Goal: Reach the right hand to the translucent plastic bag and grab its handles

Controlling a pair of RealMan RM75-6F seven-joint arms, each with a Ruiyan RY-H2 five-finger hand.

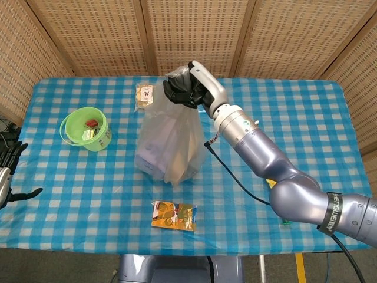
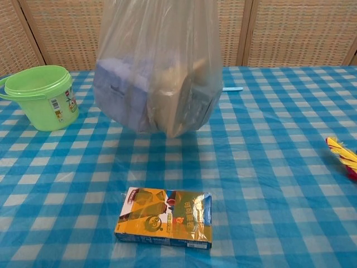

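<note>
The translucent plastic bag (image 1: 168,147) hangs in the air above the checked table, with boxes showing through its sides. My right hand (image 1: 187,89) grips the gathered handles at its top. In the chest view the bag (image 2: 156,72) fills the upper middle, its bottom clear of the cloth; the hand is out of that frame. My left hand (image 1: 9,171) stays at the far left edge of the head view, off the table, fingers apart and holding nothing.
A green bucket (image 1: 86,130) stands at the left. A wrapped snack (image 1: 145,97) lies behind the bag. An orange box (image 2: 165,216) lies near the front edge. A red and yellow item (image 2: 343,156) is at the right, and a blue stick (image 2: 230,89) lies behind.
</note>
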